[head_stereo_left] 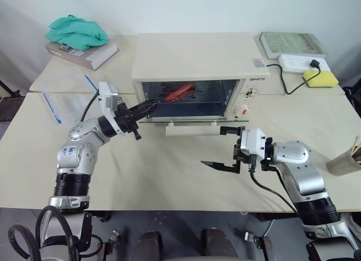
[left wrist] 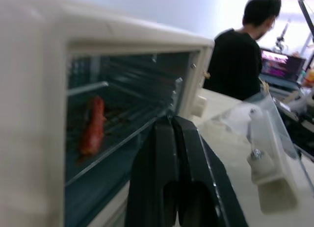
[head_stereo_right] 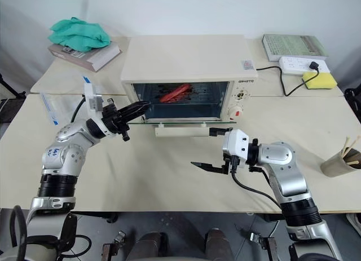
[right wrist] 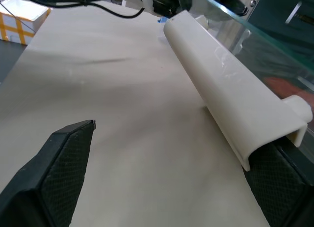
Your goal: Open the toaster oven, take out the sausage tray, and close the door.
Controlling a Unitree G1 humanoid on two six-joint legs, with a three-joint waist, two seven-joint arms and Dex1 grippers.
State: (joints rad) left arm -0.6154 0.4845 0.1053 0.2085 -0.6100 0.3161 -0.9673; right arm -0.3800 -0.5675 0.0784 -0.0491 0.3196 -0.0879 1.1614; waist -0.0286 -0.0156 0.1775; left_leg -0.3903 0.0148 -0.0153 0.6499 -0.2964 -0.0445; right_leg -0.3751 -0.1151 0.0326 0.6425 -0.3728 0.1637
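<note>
The door (head_stereo_left: 189,121) is folded partway down, so the oven (head_stereo_left: 194,63) is open. The tray (head_stereo_left: 186,96) with its sausage sits inside. The left pincer (head_stereo_left: 151,106), pinched shut on nothing, points at the opening; the right pincer (head_stereo_left: 221,147) waits wide beside the handle (head_stereo_left: 190,129).

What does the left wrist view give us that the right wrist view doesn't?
Left wrist view alone: the oven interior with the red sausage on the rack, the left gripper with fingers pressed together near the opening, and a person in black at a screen behind.
Right wrist view alone: the right gripper spread wide, one finger under the end of the handle bar, bare tabletop, black cables.
Both: the lowered glass door and its cream handle.
</note>
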